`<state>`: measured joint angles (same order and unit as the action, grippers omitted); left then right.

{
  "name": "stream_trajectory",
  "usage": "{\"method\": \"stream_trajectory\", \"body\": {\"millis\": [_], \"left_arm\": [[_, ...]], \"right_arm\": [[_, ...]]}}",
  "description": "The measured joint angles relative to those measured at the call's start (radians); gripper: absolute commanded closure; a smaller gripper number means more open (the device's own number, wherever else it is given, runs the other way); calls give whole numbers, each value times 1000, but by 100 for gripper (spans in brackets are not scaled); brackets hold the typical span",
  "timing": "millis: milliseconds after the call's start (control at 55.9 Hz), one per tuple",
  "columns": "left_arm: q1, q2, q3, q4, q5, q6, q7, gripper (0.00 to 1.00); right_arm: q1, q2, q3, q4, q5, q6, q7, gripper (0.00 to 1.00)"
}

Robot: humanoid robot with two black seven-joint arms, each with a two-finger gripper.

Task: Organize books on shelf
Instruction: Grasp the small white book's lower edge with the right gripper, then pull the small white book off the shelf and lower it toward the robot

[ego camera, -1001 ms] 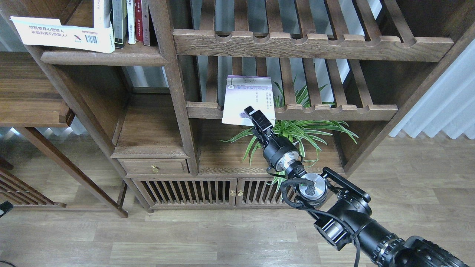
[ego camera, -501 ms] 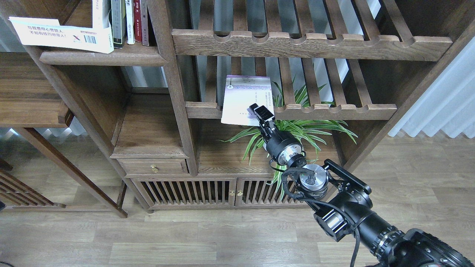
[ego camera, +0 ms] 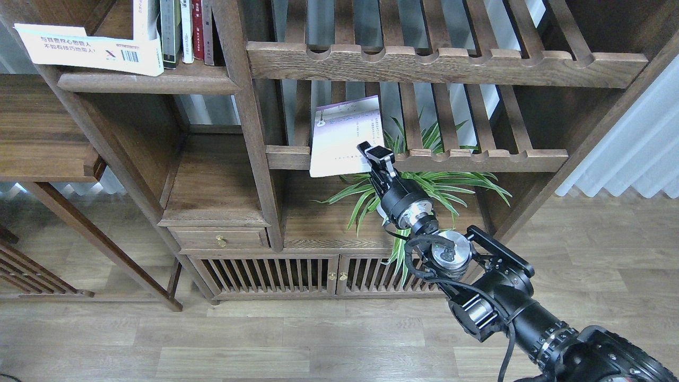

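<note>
The shelf (ego camera: 148, 82) at upper left carries a large white book (ego camera: 90, 50) propped up. The lavender-white book (ego camera: 342, 137) rests tilted on the slatted rack (ego camera: 477, 158), its lower right corner pinched in the right gripper (ego camera: 374, 154), fingers closed.

We see a spider plant (ego camera: 424, 185) with striped green leaves in the lower compartment, under a slatted rack (ego camera: 477, 158). Below it are slatted cabinet doors (ego camera: 297, 276) with brass knobs, and a small drawer (ego camera: 220, 239). Pale curtains (ego camera: 631, 148) hang at right above the wood-plank floor (ego camera: 265, 339).
</note>
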<state>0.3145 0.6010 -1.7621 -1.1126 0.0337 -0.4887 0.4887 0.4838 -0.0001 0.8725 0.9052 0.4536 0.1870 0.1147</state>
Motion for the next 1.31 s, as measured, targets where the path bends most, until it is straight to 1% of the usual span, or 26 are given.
{"method": "stream_trajectory", "body": {"millis": [125, 143, 250, 322, 411, 483, 661, 787, 876, 1019, 1091, 1108, 1198, 1251, 1305], "left_arm": [[0, 0, 0, 6, -3, 0, 0, 0], [2, -6, 1, 6, -8, 0, 0, 0], [3, -30, 4, 9, -18, 0, 0, 0], [2, -51, 14, 13, -27, 0, 0, 0], [1, -72, 24, 16, -35, 0, 0, 0], [-4, -95, 35, 22, -46, 0, 0, 0], [-21, -149, 100, 52, -144, 0, 0, 0], [-48, -162, 174, 62, -287, 0, 0, 0], [-55, -165, 244, 60, -395, 0, 0, 0], [-65, -162, 347, 40, -543, 0, 0, 0], [-84, -159, 393, 34, -586, 0, 0, 0], [-94, -158, 424, 30, -604, 0, 0, 0], [-102, -158, 463, 15, -616, 0, -1, 0], [-104, -158, 490, 0, -617, 0, -16, 0], [-109, -158, 512, -18, -618, 0, -45, 0]], "right_arm": [[-53, 0, 11, 113, 5, 29, -4, 95], [-104, 0, 15, 198, 6, 34, -6, 95], [-193, 0, 21, 315, 7, 37, -10, 95], [-268, 0, 21, 400, 6, 42, -20, 95], [-346, 0, 26, 468, 6, 65, -34, 96], [-399, -4, 30, 501, 4, 107, -51, 96], [-509, -62, 18, 530, -9, 232, -106, 96], [-565, -84, 8, 531, -20, 287, -156, 95], [-589, -89, 1, 519, -21, 299, -195, 95], [-616, -94, -16, 493, -21, 301, -282, 95], [-622, -94, -32, 482, -22, 301, -312, 95], [-627, -94, -47, 474, -22, 302, -329, 95], [-632, -90, -62, 461, -23, 302, -354, 95], [-634, -84, -68, 451, -24, 302, -370, 95], [-635, -80, -71, 443, -24, 302, -379, 95]]}}
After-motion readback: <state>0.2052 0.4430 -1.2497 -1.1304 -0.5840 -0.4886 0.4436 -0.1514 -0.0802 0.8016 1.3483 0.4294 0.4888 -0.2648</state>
